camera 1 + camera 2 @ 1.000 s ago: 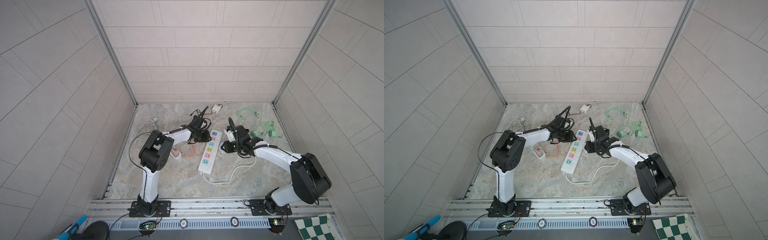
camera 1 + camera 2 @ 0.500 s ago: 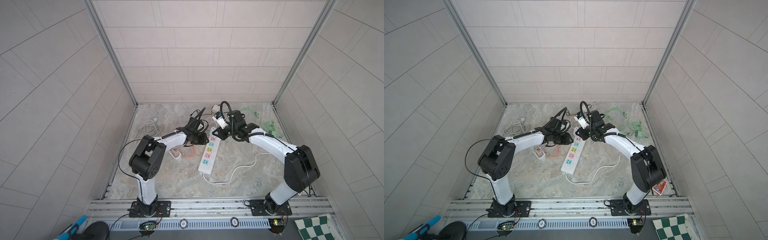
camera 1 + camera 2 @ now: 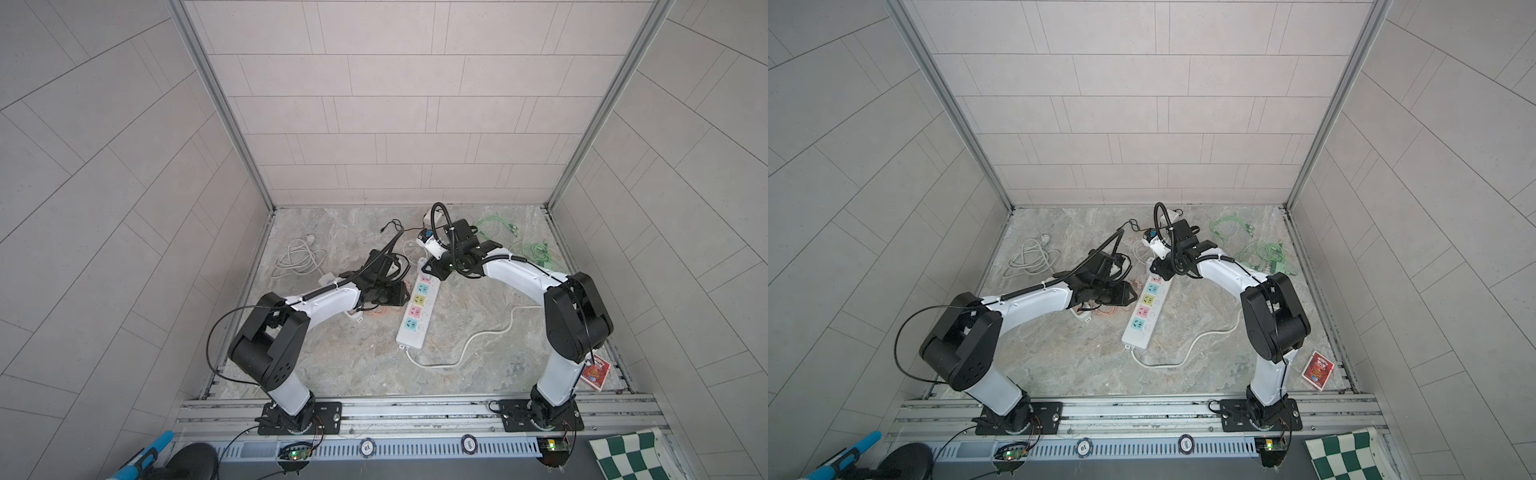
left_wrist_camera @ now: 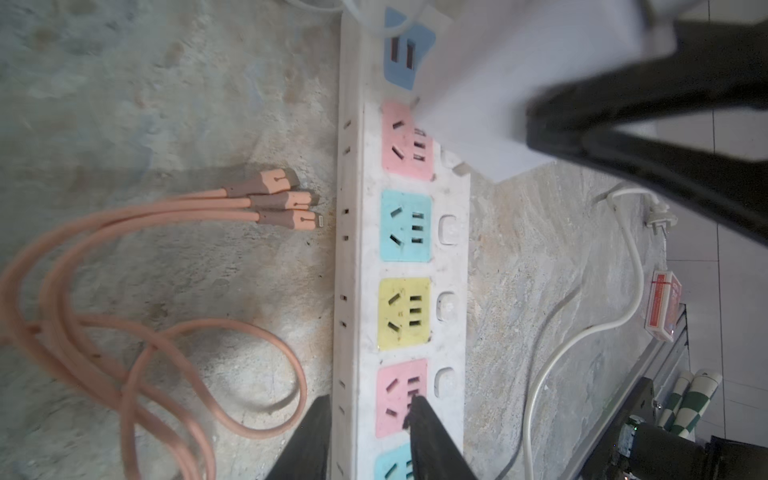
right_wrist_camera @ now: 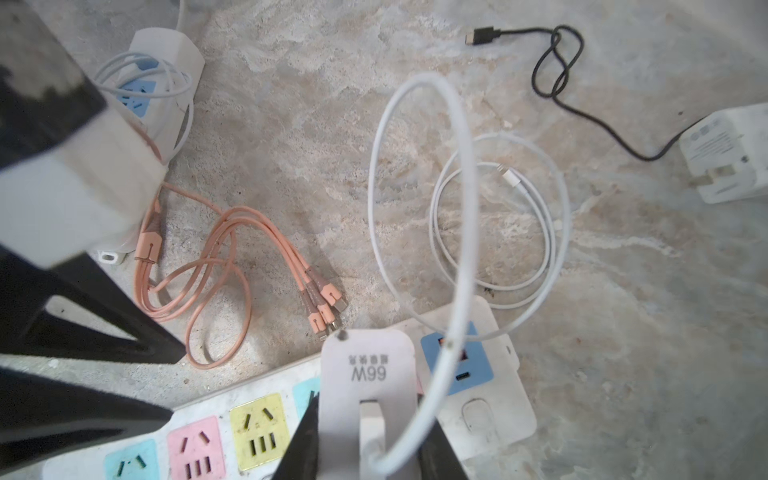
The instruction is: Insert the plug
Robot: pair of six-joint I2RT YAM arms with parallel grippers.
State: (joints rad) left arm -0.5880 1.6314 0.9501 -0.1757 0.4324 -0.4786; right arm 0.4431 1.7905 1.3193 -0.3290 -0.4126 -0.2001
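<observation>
A white power strip (image 3: 415, 311) (image 3: 1144, 309) with coloured sockets lies in the middle of the floor. My right gripper (image 5: 370, 419) (image 3: 436, 270) is shut on the plug (image 5: 365, 374), a white charger block with a white cable looping off it. In the left wrist view the plug (image 4: 478, 83) hangs at the strip's far end, its corner over the pink socket (image 4: 405, 141); its prongs are hidden. My left gripper (image 4: 368, 401) (image 3: 399, 296) is open at the strip's long edge. One finger stands beside the side wall, the other rests on a pink socket face.
Pink three-headed cable (image 4: 166, 208) lies left of the strip. White cable coil (image 5: 519, 228), black cable with white charger (image 5: 723, 153) and a white cube adapter (image 5: 153, 75) lie beyond. Green cables (image 3: 519, 237) are at back right, a red card box (image 3: 596, 370) at front right.
My right gripper has swung with the plug from beside the strip's middle to its far end. The left gripper has slid a little along the strip toward the near side.
</observation>
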